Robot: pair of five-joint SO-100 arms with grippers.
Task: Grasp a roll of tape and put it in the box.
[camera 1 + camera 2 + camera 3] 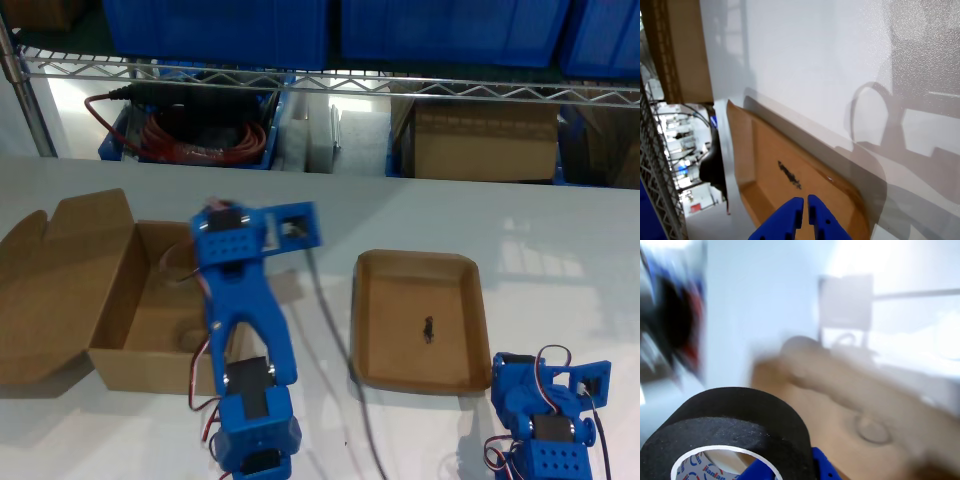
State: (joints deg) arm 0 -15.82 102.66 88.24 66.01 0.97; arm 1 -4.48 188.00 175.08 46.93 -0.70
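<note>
In the exterior view, going from its left, the box (140, 310) stands open with its big lid flap (55, 285) thrown back away from my second gripper (190, 262), which hangs over the box's open cavity. The second wrist view shows the roll of tape (730, 432) clamped in that gripper, its pale core facing the camera and the box floor below and ahead, though motion blur smears the walls. The step in hand, as I judge it, is the release: I should keep the roll centred over the cavity, well inside the near wall, lower before letting go so it does not bounce or roll out, and open only when the arm is steady. Further toward the exterior view's right lies the shallow tray (420, 320) with a small dark mark in it, and beyond it my first gripper (804, 216), jaws closed on nothing, parked just beside the tray's near corner and out of the way.
</note>
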